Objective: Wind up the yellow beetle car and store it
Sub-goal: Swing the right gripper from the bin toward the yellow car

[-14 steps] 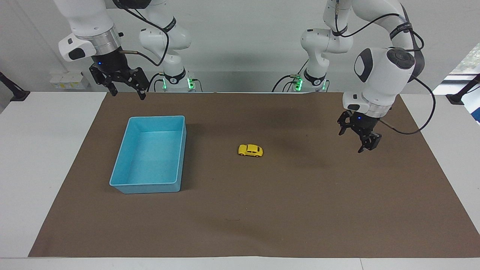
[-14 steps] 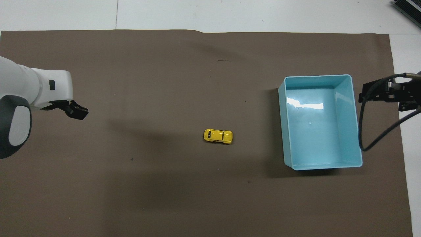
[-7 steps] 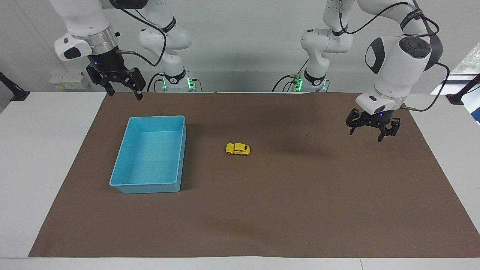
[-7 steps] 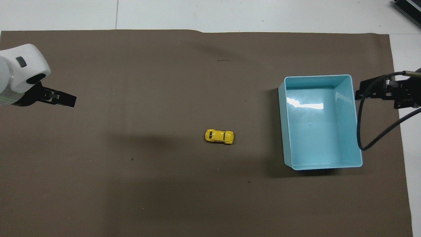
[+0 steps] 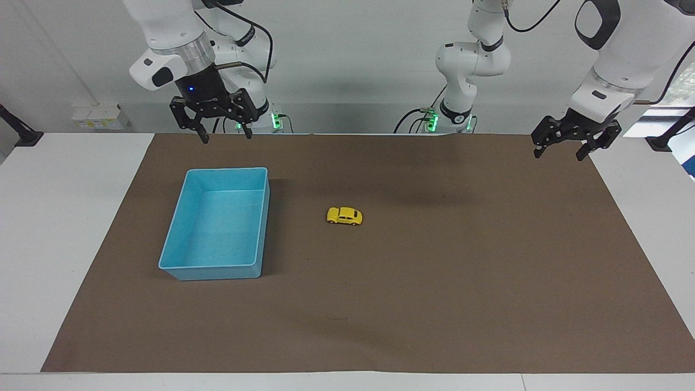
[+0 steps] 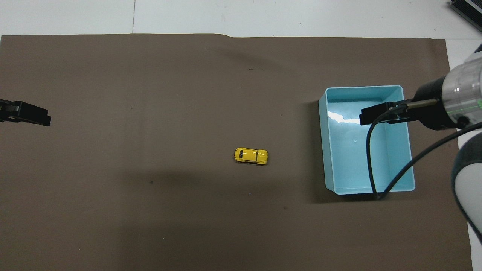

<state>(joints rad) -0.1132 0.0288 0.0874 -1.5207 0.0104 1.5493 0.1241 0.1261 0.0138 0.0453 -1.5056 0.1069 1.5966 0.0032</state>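
The yellow beetle car (image 5: 344,216) (image 6: 251,156) stands on its wheels in the middle of the brown mat, untouched, beside the blue tray (image 5: 212,271) (image 6: 361,87), which lies toward the right arm's end. My right gripper (image 5: 223,136) (image 6: 372,113) hangs open high above the tray area with nothing in it. My left gripper (image 5: 558,155) (image 6: 37,114) hangs open in the air over the mat's edge at the left arm's end, a long way from the car.
The brown mat (image 5: 434,298) covers most of the white table (image 5: 65,217). The tray holds nothing. A black cable (image 6: 371,158) from the right wrist loops over the tray in the overhead view.
The car has rolled a short way toward the tray. My left gripper has risen and drawn back to its end of the table. My right gripper has swung over toward the tray.
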